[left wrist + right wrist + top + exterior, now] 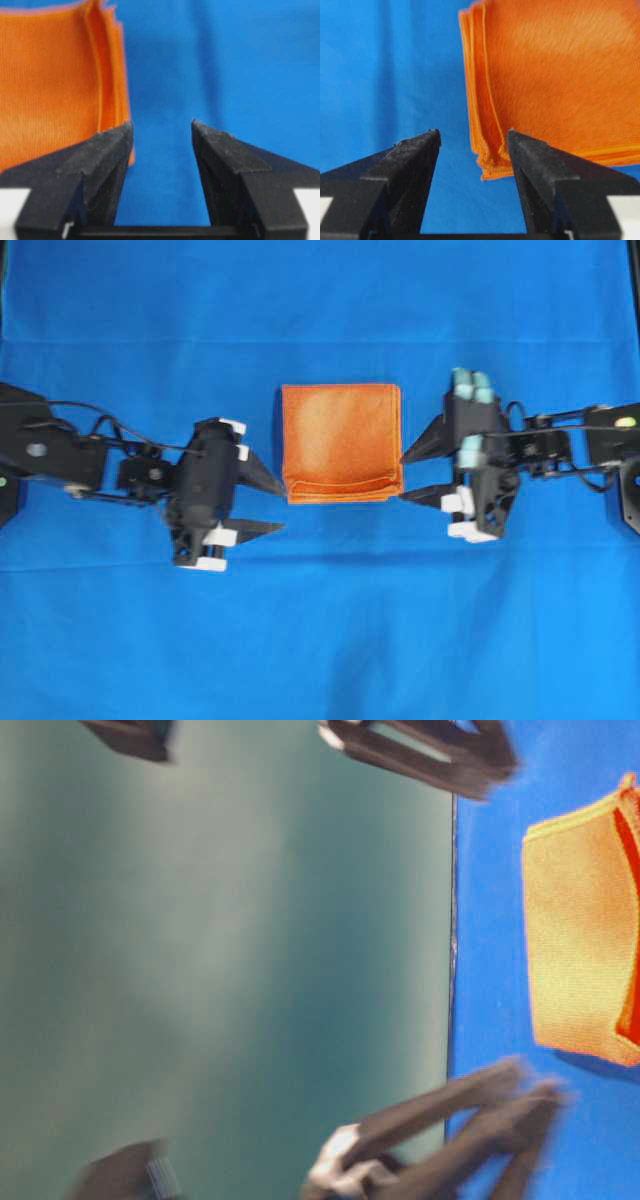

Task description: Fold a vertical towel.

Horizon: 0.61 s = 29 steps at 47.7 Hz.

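Note:
The orange towel (341,442) lies folded into a near-square stack on the blue sheet, its layered edges facing the near side. It also shows in the table-level view (583,960), the left wrist view (55,85) and the right wrist view (555,75). My left gripper (276,505) is open and empty just left of the towel's near corner; in the left wrist view (162,125) only blue cloth lies between the jaws. My right gripper (404,476) is open and empty at the towel's right near corner; in the right wrist view (473,133) the corner lies just ahead, apart from the jaws.
The blue sheet (320,640) covers the whole table. Both arms hover on either side of the towel. In the table-level view the table edge (452,920) meets a grey-green backdrop.

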### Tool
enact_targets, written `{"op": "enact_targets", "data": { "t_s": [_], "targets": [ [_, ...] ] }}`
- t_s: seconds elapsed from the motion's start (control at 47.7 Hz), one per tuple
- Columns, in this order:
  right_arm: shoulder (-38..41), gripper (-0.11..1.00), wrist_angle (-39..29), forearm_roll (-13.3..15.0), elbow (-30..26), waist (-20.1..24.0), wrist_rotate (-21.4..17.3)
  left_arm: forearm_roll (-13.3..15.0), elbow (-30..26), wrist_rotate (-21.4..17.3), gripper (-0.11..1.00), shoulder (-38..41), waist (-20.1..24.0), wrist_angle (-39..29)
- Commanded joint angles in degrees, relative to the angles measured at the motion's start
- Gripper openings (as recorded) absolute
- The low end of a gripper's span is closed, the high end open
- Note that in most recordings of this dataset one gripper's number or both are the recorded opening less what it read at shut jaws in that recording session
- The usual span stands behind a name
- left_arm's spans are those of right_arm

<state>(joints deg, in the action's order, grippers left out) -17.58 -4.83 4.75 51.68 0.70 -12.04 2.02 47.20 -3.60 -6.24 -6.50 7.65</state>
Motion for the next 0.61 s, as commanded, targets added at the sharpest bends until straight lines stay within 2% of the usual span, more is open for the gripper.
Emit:
{"op": "enact_targets", "data": {
  "t_s": [0.0, 0.357, 0.587],
  "targets": [
    [-5.0, 0.60, -0.3, 0.4, -0.4, 0.1, 0.2, 0.2, -0.3, -0.1, 0.47, -6.2, -0.1, -1.9],
    [-23.2, 0.60, -0.9, 4.3, 1.0, 0.0, 0.6, 0.1, 2.3, -0.8, 0.47, -22.3, 0.1, -2.9],
    [-34.3, 0.60, -6.9, 5.3, 1.8, -0.1, 0.6, 0.1, 7.1, -0.9, 0.47, -33.3, 1.1, -3.1]
  ]
}}
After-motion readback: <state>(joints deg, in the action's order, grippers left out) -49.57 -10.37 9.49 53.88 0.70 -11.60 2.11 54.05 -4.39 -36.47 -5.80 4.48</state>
